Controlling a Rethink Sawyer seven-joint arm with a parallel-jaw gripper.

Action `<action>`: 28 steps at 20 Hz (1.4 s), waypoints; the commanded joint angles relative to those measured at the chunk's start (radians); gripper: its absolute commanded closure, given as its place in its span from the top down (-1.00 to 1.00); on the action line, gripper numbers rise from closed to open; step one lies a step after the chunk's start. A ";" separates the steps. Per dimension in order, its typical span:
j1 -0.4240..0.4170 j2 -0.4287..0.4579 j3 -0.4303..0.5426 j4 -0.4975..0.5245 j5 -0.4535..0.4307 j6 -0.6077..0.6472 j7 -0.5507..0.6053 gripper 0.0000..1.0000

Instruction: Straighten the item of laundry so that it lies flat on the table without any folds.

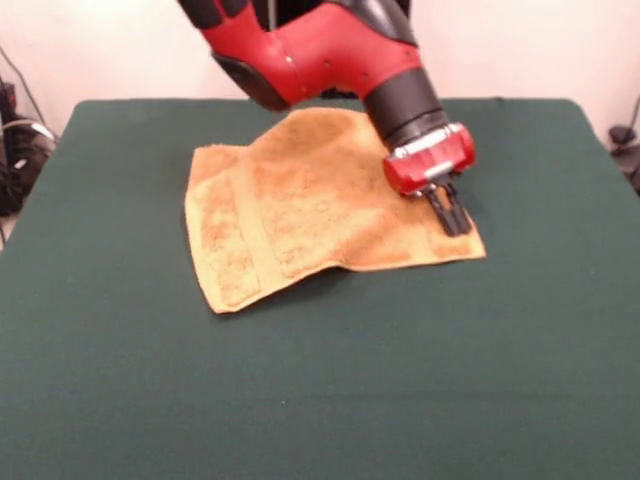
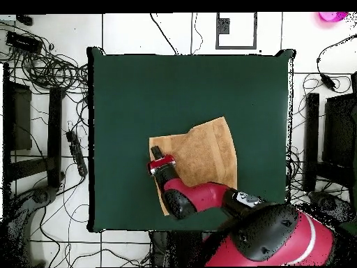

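On the tabletop, front view, left to right:

Tabletop: a dark green cover is seen filling most of the front view; in the overhead view it is shown as a large rectangle, far bigger than the cloth.

Towel: an orange-tan terry cloth is found a little far of the tabletop's middle, close to the far edge but well apart from the others. In the overhead view it is seen in the half nearer the robot's base.

Towel, left part: a woven band stripe is seen running from far to near beside the left edge, with a paler strip next to it. The near-left corner is laid on the cover and points toward the camera.

Towel, near edge: a slight lift and a dark shadow are seen under the middle of this edge, so the cloth is not fully flat there.

Towel, far part: the far edge is raised into a soft hump and is partly hidden by the arm.

Arm: a red and black arm is brought down from the top of the front view, slanting to the right over the cloth.

Fingers: black fingers under a red wrist collar are seen low over the towel's right part, close to its near-right corner. They appear drawn together; whether cloth is pinched between them cannot be told. In the overhead view they are seen at the cloth's edge.
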 commanded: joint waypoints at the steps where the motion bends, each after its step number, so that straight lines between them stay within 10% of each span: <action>1: 0.101 0.106 0.028 -0.231 0.154 0.082 0.208 -1.00; 28: 0.196 0.114 -0.019 -0.252 0.344 -0.117 0.191 -1.00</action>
